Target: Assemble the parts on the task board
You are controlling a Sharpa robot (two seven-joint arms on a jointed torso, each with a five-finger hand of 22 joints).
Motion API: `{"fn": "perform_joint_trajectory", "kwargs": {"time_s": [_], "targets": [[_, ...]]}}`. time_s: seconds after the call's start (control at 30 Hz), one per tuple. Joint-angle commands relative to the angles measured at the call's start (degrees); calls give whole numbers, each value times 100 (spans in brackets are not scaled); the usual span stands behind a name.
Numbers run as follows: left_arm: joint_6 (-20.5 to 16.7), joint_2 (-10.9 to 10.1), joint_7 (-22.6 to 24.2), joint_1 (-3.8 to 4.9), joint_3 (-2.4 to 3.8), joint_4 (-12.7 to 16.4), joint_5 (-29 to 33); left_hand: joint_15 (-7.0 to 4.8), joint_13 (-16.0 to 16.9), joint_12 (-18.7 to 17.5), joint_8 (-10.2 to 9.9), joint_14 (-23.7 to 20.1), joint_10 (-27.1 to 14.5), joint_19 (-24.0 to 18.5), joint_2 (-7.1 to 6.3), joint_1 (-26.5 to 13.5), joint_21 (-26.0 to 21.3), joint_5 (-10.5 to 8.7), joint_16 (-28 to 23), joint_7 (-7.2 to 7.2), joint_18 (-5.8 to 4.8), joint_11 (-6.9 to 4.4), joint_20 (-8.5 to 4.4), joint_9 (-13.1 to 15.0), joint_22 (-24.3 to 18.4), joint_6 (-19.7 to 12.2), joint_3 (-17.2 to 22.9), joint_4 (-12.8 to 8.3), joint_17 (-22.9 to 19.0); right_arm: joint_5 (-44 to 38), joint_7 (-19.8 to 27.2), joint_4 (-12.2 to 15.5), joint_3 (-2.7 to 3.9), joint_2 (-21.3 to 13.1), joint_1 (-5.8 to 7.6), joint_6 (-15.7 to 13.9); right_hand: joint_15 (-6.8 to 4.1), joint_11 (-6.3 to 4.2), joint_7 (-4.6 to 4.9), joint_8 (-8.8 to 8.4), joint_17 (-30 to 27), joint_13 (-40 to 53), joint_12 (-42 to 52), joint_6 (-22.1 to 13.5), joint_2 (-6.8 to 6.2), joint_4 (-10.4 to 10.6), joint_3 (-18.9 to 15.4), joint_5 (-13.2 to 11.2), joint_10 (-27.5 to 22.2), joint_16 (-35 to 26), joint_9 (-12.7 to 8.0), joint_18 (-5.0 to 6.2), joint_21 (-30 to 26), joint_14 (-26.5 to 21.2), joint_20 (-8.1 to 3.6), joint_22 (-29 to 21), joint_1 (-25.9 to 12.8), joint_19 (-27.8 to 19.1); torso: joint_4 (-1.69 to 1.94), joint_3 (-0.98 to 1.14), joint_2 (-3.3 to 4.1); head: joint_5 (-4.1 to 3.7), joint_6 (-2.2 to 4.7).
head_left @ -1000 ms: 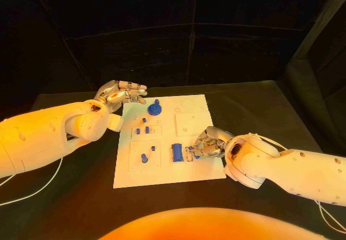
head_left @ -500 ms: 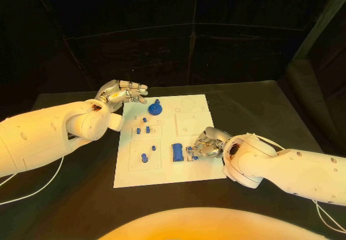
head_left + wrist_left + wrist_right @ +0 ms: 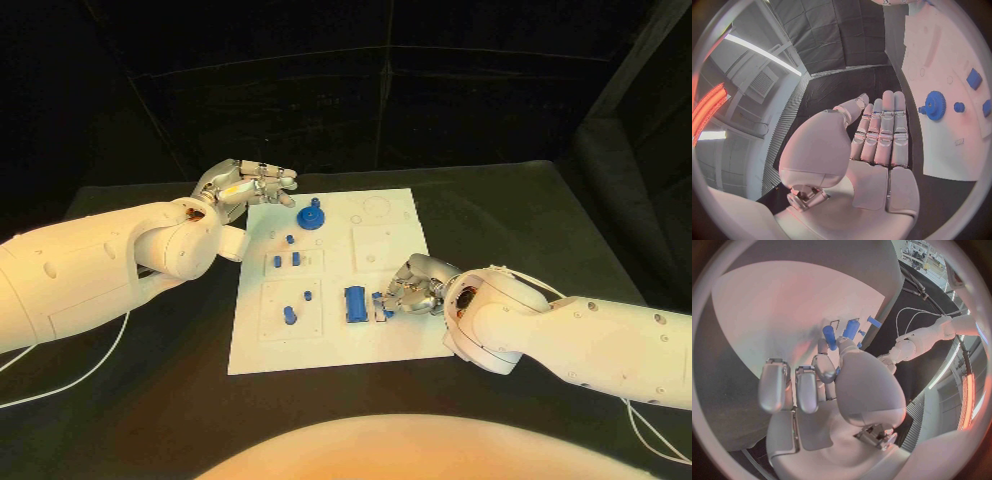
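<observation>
The white task board (image 3: 389,215) lies mid-table. My right hand (image 3: 413,288) hovers over its near right part, fingers curled, pinching a small blue part (image 3: 382,299) between thumb and a finger, beside an upright blue block (image 3: 355,303). The right wrist view shows this hand (image 3: 829,385) over the board (image 3: 773,315), with a blue sliver at the thumb (image 3: 839,371) and the blue block (image 3: 829,337) just beyond. My left hand (image 3: 245,186) hovers off the board's far left corner and holds nothing, its fingers (image 3: 879,135) straight and side by side. A blue gear (image 3: 310,216) stands nearby.
Small blue parts sit in the board's left half: two short pegs (image 3: 286,260), a tiny one (image 3: 306,295) and an oblong one (image 3: 289,316). In the left wrist view the gear (image 3: 934,105) and a square blue part (image 3: 974,78) lie on the board (image 3: 942,55). Black table surrounds it.
The right hand has shifted very slightly over the same spot beside the blue block. The left hand has not moved.
</observation>
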Motion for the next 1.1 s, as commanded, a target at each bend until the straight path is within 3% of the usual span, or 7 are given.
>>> {"fn": "perform_joint_trajectory", "kwargs": {"time_s": [0.03,0.47,0.83,1.1], "targets": [[48,6,10,9,5,2,-10,31,-5,28,22,0,-25,-12,8,-50,-27,-14,-35,1,62,0,43,-8,-5,-42,-41,3,-8,-44,-28,-13,1,23,8,-36,-32,5,2,21,539,7,16,57,-7,26,-6,-11,43,20,11,-110,33,419,-28,6,-60,29,-1,0,5,7,2],[66,10,-1,9,5,-1,-10,31,-5,28,22,0,-25,-12,8,-50,-27,-14,-35,1,62,0,43,-8,-5,-42,-41,3,-8,-52,-21,-56,1,83,8,29,-50,-15,-22,98,545,28,31,95,4,114,-169,-292,61,22,89,-111,32,419,-47,12,-170,34,-3,1,-1,10,-12],[73,6,-9,9,5,1,-10,34,-7,30,20,-3,-37,-13,7,-51,-34,-14,-39,4,62,3,45,-10,-14,-54,-44,3,-11,-135,1,14,1,49,8,101,-96,-78,-103,265,678,226,297,236,160,197,-333,-303,204,110,205,-127,81,447,-84,103,-325,75,-7,3,2,10,-12],[77,2,-16,9,5,1,-10,34,-7,30,20,-3,-37,-13,7,-51,-34,-14,-39,4,62,3,45,-10,-14,-54,-44,3,-11,-190,39,72,1,16,7,116,-106,-88,-113,307,709,266,340,236,200,195,-475,-477,235,131,243,-134,97,452,-96,134,-485,89,-8,3,2,8,-21]]}}
